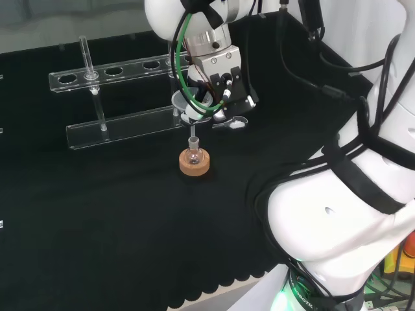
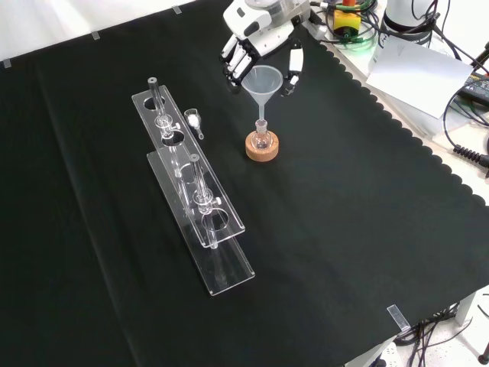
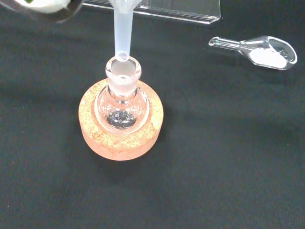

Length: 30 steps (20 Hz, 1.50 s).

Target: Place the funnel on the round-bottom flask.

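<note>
Hand (image 2: 256,42) with fingers curled round the funnel (image 2: 264,82) rim, stem tip at the round-bottom flask (image 3: 122,102) mouth; light, slick, likely fragile—best held by the cone rim.

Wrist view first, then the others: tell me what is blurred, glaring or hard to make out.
Wrist view: the funnel stem is soft, a white blur sits at the corner, and the flask on its cork ring is sharp with small glints. Head view: the clear rack nearly fades into the cloth. Front view: the hand stands out; the bright bench edge washes pale.
</note>
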Motion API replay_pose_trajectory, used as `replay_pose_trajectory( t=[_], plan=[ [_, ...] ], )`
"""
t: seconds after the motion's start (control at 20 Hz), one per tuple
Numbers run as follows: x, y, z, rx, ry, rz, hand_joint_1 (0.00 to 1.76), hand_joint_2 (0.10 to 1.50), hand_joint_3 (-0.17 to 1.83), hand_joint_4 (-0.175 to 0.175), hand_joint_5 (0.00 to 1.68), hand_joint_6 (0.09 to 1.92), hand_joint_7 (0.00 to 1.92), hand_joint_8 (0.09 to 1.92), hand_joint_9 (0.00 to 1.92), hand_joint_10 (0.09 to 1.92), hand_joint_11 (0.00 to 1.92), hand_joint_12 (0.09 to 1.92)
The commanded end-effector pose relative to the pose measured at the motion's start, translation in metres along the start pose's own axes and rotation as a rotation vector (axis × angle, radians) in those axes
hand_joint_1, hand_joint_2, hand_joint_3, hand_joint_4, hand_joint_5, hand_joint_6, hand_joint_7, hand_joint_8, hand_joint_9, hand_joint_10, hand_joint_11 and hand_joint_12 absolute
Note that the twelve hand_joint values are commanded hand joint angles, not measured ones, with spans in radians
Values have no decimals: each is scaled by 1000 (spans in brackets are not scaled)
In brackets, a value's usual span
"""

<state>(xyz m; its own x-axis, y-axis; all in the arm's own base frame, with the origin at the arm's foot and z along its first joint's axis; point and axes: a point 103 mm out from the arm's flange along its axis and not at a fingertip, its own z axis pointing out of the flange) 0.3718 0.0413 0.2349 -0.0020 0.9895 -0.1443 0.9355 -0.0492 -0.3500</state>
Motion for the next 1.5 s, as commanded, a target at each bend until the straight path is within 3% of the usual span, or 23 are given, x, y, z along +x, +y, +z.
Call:
replay_pose_trajectory(
  t=[0.05, 1.5],
  plan=[
    [0, 2, 3, 1, 6, -1, 792, 752, 618, -31, 592, 722, 476, 659, 890, 491, 490, 1317],
    [4, 13, 26, 39, 11, 3, 793, 751, 623, -31, 592, 729, 478, 665, 886, 495, 489, 1317]
  ],
)
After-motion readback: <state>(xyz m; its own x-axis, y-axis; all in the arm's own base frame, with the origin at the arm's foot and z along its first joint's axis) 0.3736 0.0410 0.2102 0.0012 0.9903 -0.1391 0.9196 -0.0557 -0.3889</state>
